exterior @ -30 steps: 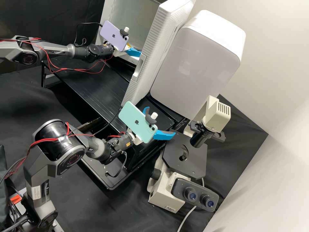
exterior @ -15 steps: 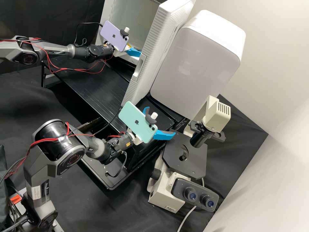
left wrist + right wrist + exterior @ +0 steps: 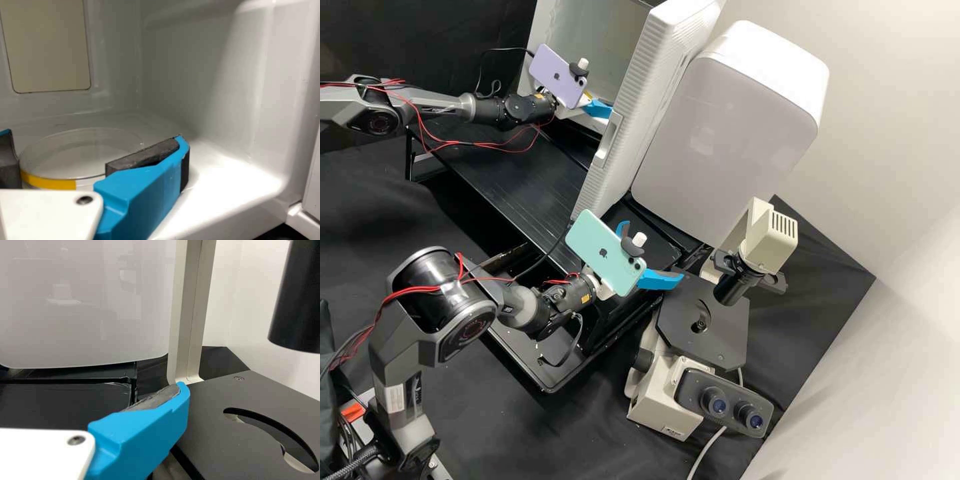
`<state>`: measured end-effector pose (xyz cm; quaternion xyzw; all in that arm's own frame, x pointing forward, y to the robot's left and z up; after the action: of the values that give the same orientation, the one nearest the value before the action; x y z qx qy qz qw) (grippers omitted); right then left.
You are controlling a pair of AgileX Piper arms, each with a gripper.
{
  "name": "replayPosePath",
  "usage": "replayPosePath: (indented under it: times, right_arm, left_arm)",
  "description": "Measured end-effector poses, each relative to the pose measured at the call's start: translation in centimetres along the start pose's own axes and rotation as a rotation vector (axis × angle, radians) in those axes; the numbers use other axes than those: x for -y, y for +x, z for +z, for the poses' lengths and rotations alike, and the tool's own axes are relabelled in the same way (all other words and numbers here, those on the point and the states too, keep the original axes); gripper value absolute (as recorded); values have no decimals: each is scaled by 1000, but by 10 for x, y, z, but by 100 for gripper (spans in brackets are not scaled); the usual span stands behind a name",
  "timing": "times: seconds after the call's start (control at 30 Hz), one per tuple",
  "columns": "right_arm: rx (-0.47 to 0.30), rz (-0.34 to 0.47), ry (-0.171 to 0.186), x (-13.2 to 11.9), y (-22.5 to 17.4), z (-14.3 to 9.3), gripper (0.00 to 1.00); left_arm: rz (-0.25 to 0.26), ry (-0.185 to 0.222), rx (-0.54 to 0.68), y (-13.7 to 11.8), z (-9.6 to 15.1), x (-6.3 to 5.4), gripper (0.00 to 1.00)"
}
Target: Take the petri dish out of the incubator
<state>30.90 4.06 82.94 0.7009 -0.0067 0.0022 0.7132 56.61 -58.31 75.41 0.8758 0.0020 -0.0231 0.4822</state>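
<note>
The left gripper of a two-armed laboratory robot sits inside the white incubator at the far side of the black bench. Its blue fingers are spread to either side of the petri dish. The clear, round dish has a yellow band on its near wall and lies flat on the chamber floor between the dark pads. The pads look to be just beside its rim, though contact cannot be made out. The right gripper hangs at the near end of the bench, well apart from the dish. Its fingers are parted, with nothing between them, just left of the black stage of a microscope. The microscope stands on the dark cloth to the right of the incubator.
</note>
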Motion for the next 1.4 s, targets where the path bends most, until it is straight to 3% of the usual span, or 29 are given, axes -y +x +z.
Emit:
replayPosePath:
  times: [1.0,1.4]
  right_arm:
    - [0,0,0,0,0,0,100]
    - [0,0,0,0,0,0,100]
  left_arm:
    - [15,6,21,-2,1,7,0]
    - [1,13,55,-19,4,6,0]
